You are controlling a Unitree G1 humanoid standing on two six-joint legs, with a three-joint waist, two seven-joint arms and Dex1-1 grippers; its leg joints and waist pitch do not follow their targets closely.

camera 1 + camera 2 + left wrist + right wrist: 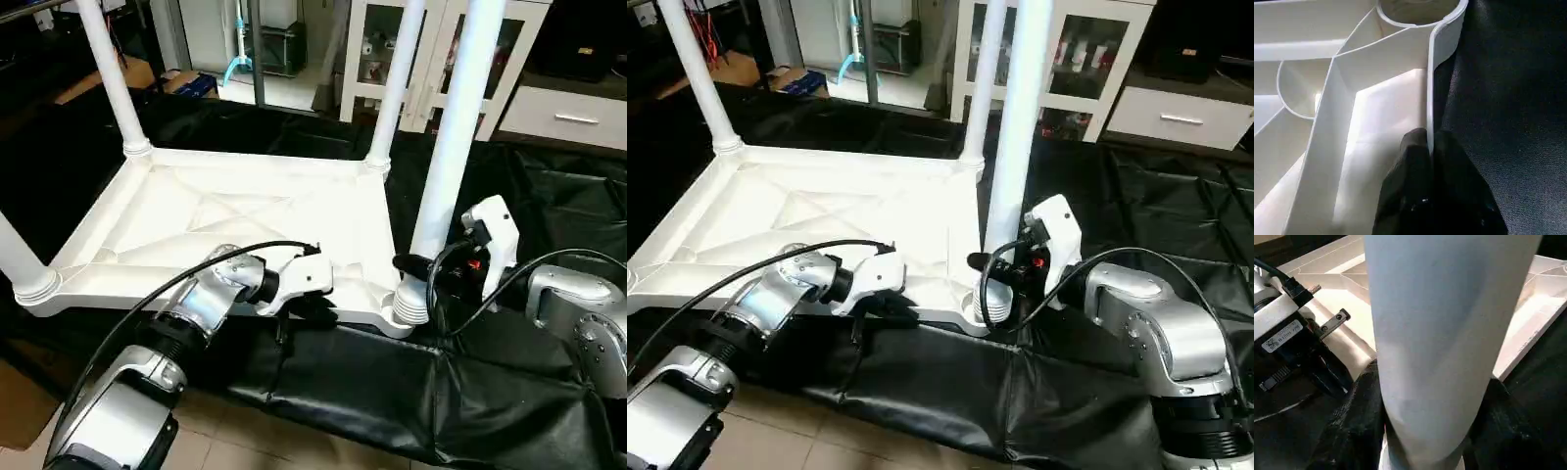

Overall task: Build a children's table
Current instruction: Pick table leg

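Observation:
The white tabletop (pixel 225 211) lies upside down on a black mat, its ribbed underside facing up. Three tube legs stand in its corner sockets: back left (pixel 113 78), back right (pixel 397 88) and front left (pixel 15 255). A fourth leg (pixel 456 127) is held just over the near right socket (pixel 409 305). My right gripper (pixel 416 266) is shut around that leg just above its flared end, and the leg (pixel 1440 333) sits between its fingers. My left gripper (pixel 1429 147) is shut on the tabletop's near rim (pixel 1436 73), one finger (pixel 1410 166) on either side of the thin wall.
The black mat (pixel 372 382) covers the work surface and ends at a tan floor near me. A white glass-door cabinet (pixel 441 59) and a white drawer unit (pixel 568 113) stand behind. Black cables loop over both forearms.

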